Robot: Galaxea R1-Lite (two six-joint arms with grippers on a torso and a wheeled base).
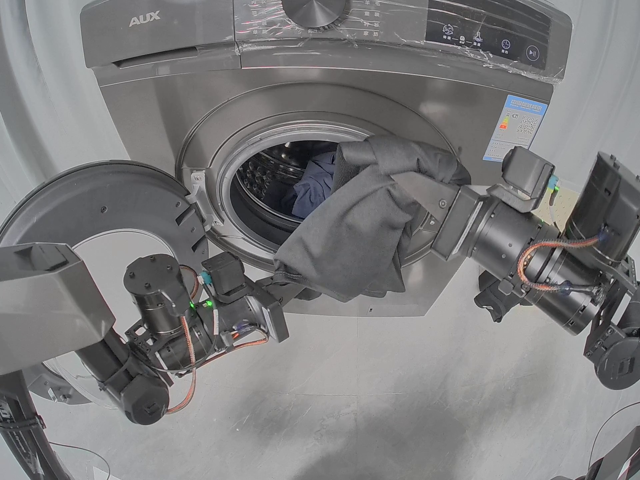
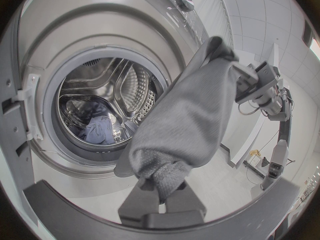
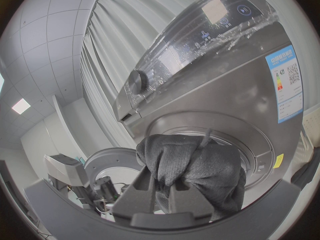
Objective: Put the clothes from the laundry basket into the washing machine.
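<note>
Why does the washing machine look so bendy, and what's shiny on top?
Left wrist view: a fisheye lens curves the grey metal washing machine, with dark corners. Head view: light glares off the clear plastic film over its control panel. Right wrist view: a bright square reflects on that film.

Lighting: bright, even, from overhead; a ceiling panel (image 3: 20,106) glowed. Glare: streaked the film-wrapped control panel (image 1: 400,8) and drum (image 2: 133,80). Shadows: lay soft on the floor (image 1: 347,461). Wrist views: bowed at edges, corners dark.
</note>
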